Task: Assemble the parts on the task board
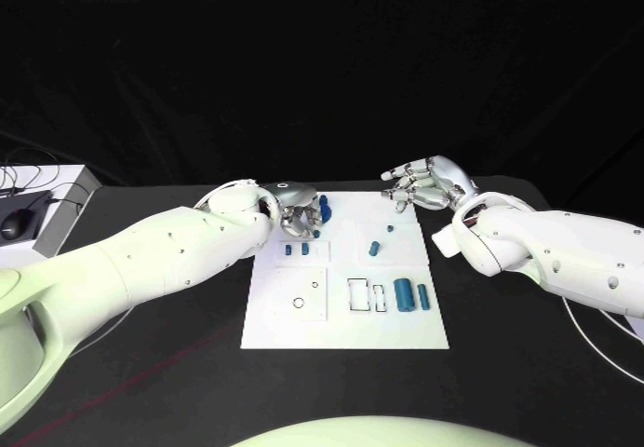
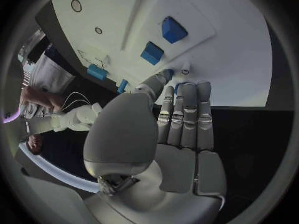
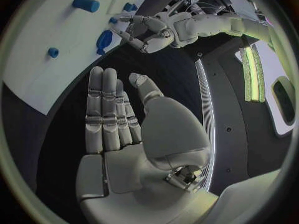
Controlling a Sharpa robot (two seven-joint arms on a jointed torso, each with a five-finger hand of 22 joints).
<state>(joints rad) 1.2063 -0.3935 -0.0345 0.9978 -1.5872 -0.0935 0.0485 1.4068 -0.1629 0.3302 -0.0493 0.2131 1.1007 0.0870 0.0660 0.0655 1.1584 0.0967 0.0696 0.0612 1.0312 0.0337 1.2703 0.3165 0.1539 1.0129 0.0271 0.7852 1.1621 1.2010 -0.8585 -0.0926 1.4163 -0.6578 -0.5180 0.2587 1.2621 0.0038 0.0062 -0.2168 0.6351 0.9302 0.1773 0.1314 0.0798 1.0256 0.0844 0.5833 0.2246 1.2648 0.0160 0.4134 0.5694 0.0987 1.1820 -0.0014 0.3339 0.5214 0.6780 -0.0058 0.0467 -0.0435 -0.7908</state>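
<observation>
**Both hands at the far end of the board**

While two blue cylinders [image 1: 404,295] lie side by side near the front of the white board [image 1: 345,333], smaller blue pieces [image 1: 374,249] sit mid-board. Farther back, the left hand [image 1: 298,209] hangs over the board's far left corner, fingers partly curled, holding nothing. The right hand [image 1: 425,185] hovers past the far right corner, fingers apart, empty.

Board [image 1: 336,326]: white, thin black outlines of a rectangle and rings. Parts [image 1: 403,295]: blue. Table [image 1: 161,372]: black. Left hand [image 1: 298,207] and right hand [image 1: 427,183]: silver. Arms [image 1: 564,251]: white. Box [image 1: 60,200] at table edge: white.
</observation>
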